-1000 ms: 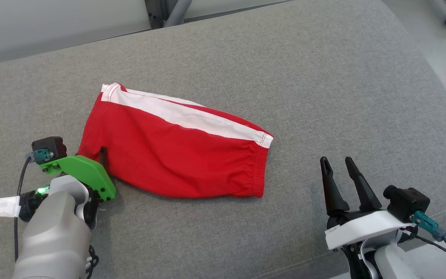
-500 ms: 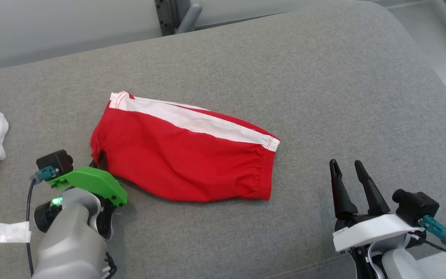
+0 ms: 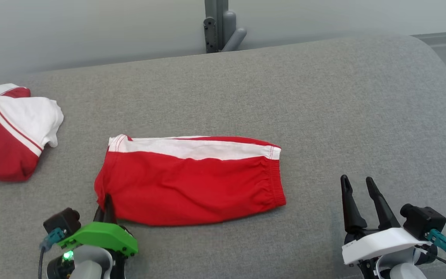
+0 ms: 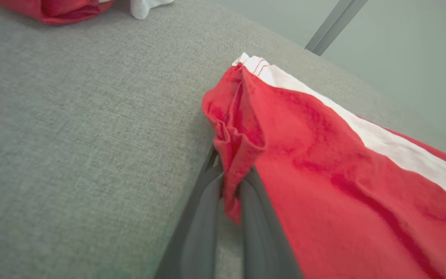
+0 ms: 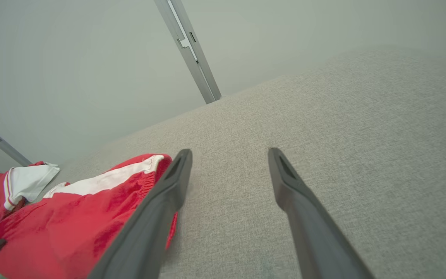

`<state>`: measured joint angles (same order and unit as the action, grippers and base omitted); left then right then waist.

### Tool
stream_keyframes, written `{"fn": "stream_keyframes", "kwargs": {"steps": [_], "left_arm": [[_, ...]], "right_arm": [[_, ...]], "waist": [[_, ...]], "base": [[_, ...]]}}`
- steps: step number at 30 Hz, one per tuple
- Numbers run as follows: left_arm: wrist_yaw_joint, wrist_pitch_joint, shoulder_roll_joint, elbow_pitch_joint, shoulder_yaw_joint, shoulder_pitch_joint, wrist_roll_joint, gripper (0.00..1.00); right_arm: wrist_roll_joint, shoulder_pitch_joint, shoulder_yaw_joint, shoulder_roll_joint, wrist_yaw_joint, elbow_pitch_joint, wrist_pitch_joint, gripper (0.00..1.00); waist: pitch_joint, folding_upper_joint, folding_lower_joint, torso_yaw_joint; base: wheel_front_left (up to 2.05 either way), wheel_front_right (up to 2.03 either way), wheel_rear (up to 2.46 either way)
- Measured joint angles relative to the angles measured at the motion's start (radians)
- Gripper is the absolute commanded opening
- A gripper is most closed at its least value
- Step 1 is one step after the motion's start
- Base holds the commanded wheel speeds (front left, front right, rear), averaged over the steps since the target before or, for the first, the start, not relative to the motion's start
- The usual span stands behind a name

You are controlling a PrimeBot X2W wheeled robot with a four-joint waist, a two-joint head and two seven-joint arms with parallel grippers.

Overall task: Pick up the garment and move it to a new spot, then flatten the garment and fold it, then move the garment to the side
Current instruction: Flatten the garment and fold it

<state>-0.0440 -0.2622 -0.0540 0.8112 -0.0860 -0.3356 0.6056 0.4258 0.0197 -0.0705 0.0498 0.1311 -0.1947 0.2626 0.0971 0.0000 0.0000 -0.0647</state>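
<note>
While left jaws pinch its corner | red white-striped garment point(image 3: 192, 182) lies spread | right jaws apart

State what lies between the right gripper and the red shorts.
Bare grey cushion, seen in the head view, separates the open right gripper from the red shorts.

Two red-and-white garments are counted on one grey cushioned surface point(image 3: 323, 97): one pair of folded shorts point(image 3: 192, 186) in the middle and one crumpled garment point(image 3: 10, 131) at the far left; two grippers are counted, one left gripper point(image 3: 108, 199) and one right gripper point(image 3: 357, 180), each with two dark fingers point(image 3: 350, 209); two small black cameras are noted, the left camera point(image 3: 62, 221) and the right camera point(image 3: 422, 221); one green cover point(image 3: 99, 236), one white cover point(image 3: 381, 242) and one metal post point(image 3: 217, 23) are counted.
</note>
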Motion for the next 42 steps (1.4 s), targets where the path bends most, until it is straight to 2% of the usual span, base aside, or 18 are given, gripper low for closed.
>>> {"fn": "stream_keyframes", "kwargs": {"steps": [3,6,12,13,14,15,25,31,38,42], "left_arm": [[0.024,0.0,0.003,-0.081,-0.007,0.082,0.01,0.0],[0.052,0.0,0.004,-0.14,-0.056,0.136,0.064,0.0],[0.119,0.0,0.005,-0.217,-0.131,0.173,0.099,0.0],[0.129,0.0,0.005,-0.229,-0.137,0.175,0.093,0.13],[0.136,0.0,0.005,-0.24,-0.142,0.176,0.08,0.5],[0.138,0.0,0.005,-0.253,-0.146,0.177,0.067,1.0],[0.146,0.0,-0.013,-0.416,-0.113,0.207,-0.125,1.0],[0.15,0.0,-0.028,-0.487,-0.128,0.237,-0.23,1.0],[0.151,0.0,-0.026,-0.527,-0.124,0.284,-0.256,1.0],[0.146,0.0,-0.019,-0.536,-0.127,0.295,-0.265,1.0]], "right_arm": [[-0.004,-0.001,0.001,0.0,0.0,-0.005,0.0,1.0],[-0.007,-0.001,0.003,0.0,0.0,-0.009,0.0,1.0],[-0.011,0.002,0.001,0.0,0.0,-0.019,0.0,1.0],[-0.012,0.002,0.001,0.0,0.0,-0.021,0.0,1.0],[-0.013,0.003,-0.002,0.0,0.0,-0.024,0.0,1.0],[-0.013,0.005,-0.003,0.0,0.0,-0.027,0.0,1.0],[-0.021,0.005,0.006,0.0,0.0,-0.051,0.0,1.0],[-0.025,0.005,-0.019,0.0,0.0,-0.1,0.0,1.0],[0.016,0.046,-0.102,0.0,0.0,-0.197,-0.003,1.0],[0.081,0.087,-0.11,-0.001,0.0,-0.305,-0.007,1.0]], "waist": [[-0.013,0.0,0.0,0.019],[-0.022,0.0,0.0,0.033],[-0.026,0.0,0.0,0.05],[-0.027,0.0,0.0,0.053],[-0.027,0.0,0.0,0.055],[-0.028,0.0,0.0,0.058],[-0.047,0.0,0.0,0.093],[-0.061,0.0,0.0,0.121],[-0.068,0.0,0.0,0.166],[-0.07,0.0,0.0,0.198]], "base": [[0.0,0.0,0.0],[0.0,0.0,0.0],[0.0,0.0,0.0],[0.0,0.0,0.0],[0.0,0.0,0.0],[0.0,0.0,0.0],[0.0,0.0,0.0],[0.0,0.0,0.0],[0.0,0.0,0.0],[0.0,0.0,0.0]]}}
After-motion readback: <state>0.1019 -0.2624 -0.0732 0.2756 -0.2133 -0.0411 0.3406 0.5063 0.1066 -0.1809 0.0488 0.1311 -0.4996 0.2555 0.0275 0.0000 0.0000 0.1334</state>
